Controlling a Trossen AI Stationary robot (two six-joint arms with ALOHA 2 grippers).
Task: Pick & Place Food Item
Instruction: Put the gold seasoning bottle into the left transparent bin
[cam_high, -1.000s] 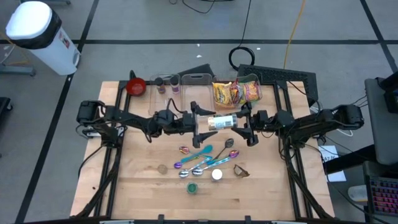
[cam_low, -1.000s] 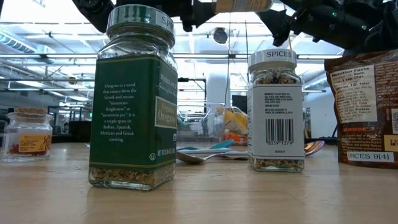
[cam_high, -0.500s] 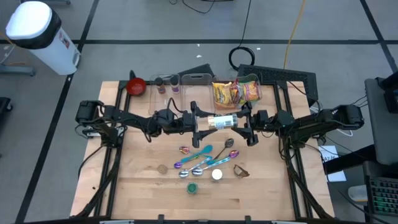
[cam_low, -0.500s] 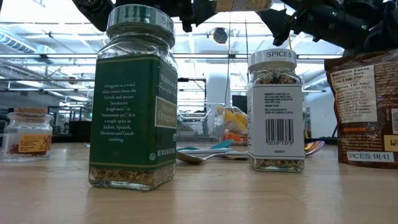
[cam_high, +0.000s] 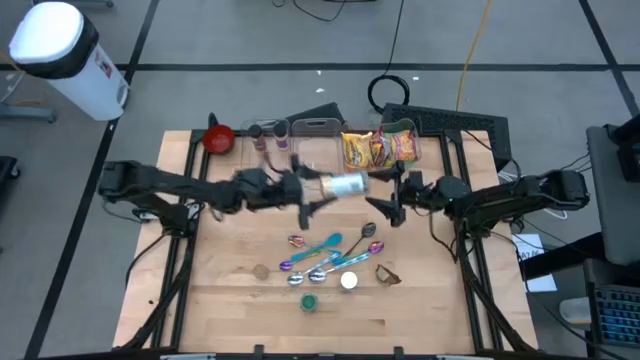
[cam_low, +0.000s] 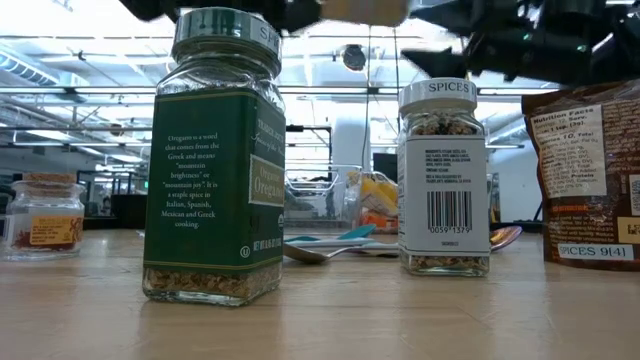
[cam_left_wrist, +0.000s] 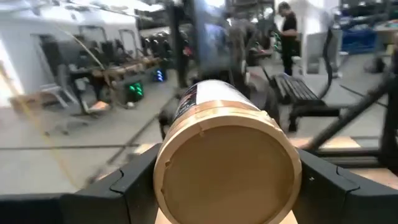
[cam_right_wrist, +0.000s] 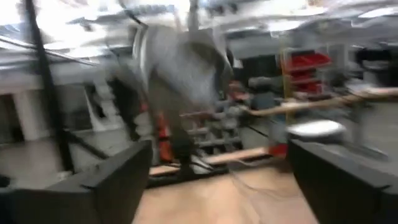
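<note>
The left gripper (cam_high: 318, 190) is clamped on the jar (cam_high: 346, 185), above the spoons (cam_high: 325, 255). The right gripper (cam_high: 385, 207), beside the jar, is apart.

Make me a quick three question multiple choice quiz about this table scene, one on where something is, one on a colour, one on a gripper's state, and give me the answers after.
1. Where is the jar?
A. in the left gripper
B. on the floor
C. in the red bowl

2. What colour is the oregano jar's label?
A. yellow
B. green
C. pink

3. How is the right gripper?
A. shut on a spoon
B. shut on a bag
C. open, holding nothing

Answers: 1 A, its fingers flank the jar; 2 B, dark green; 3 C, its fingers stand wide apart.
</note>
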